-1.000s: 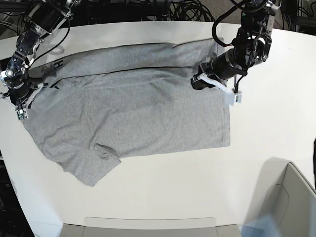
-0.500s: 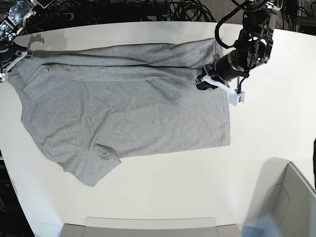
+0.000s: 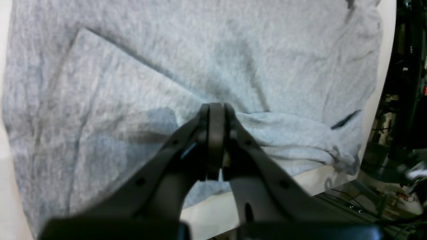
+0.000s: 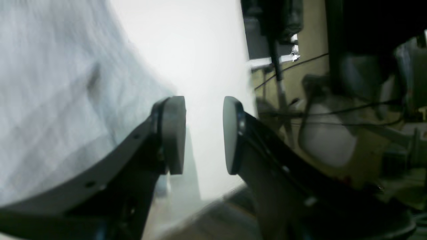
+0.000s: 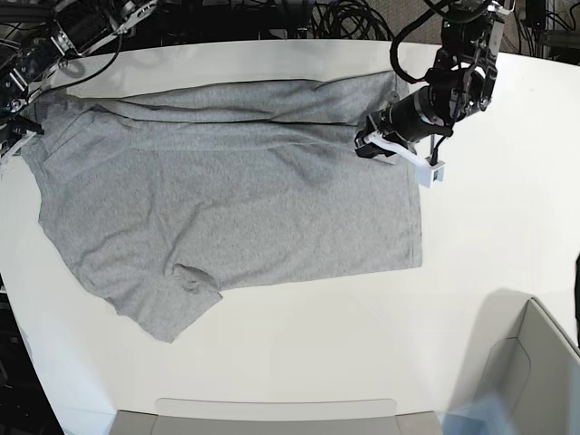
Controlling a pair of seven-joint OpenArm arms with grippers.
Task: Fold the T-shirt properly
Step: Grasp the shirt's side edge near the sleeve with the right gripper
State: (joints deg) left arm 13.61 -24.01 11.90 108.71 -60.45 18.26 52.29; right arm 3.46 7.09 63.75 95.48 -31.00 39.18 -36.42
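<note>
- While no lettering shows, the T-shirt lies plain side up on the table.
- Left gripper is pinched together on a fold near the hem.
- Right gripper, clamped on the sleeve a second ago, now gapes apart beside the cloth, holding nothing.
</note>
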